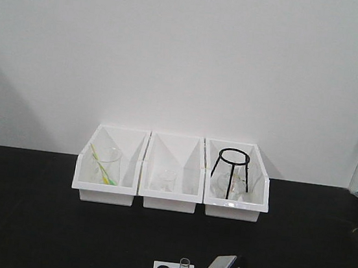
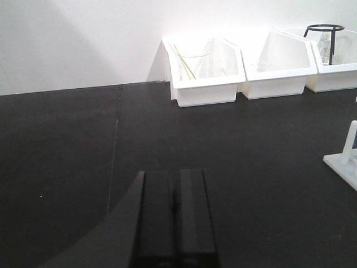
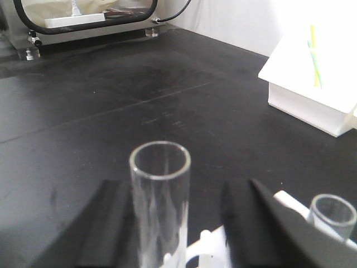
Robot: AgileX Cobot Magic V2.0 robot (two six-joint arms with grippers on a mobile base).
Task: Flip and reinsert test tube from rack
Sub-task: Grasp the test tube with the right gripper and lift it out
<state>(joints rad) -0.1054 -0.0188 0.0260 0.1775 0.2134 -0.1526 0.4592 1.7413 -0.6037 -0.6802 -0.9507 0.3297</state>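
The right gripper (image 3: 181, 187) stands open astride the test tube (image 3: 160, 206), one black finger close against the glass, the other with a clear gap; nothing is clamped yet. The test tube sits upright in the rack (image 3: 209, 248), mouth up; a second tube (image 3: 333, 215) stands near it in another hole. The left gripper (image 2: 174, 177) has its fingers pressed together on nothing and hangs over the bare black table (image 2: 67, 167), apart from the rack.

The step in hand looks like the grasp before the lift. To do it well, centre the fingers so both pads meet the glass together, else the closer one may push the tube sideways against its hole; close gently below the rim, since clear glass is slick and brittle; then draw it straight up, clear of the second tube, before any turn.

The right wrist view alone shows the gap at the fingers and the tube's open mouth; the front view cuts the rack off at its lower edge, yet it shows three white bins (image 1: 169, 205) in a row with a black tripod stand (image 1: 232, 170) in the right-hand one; the left wrist view gives only a corner of the rack with one upright peg (image 2: 348, 142).
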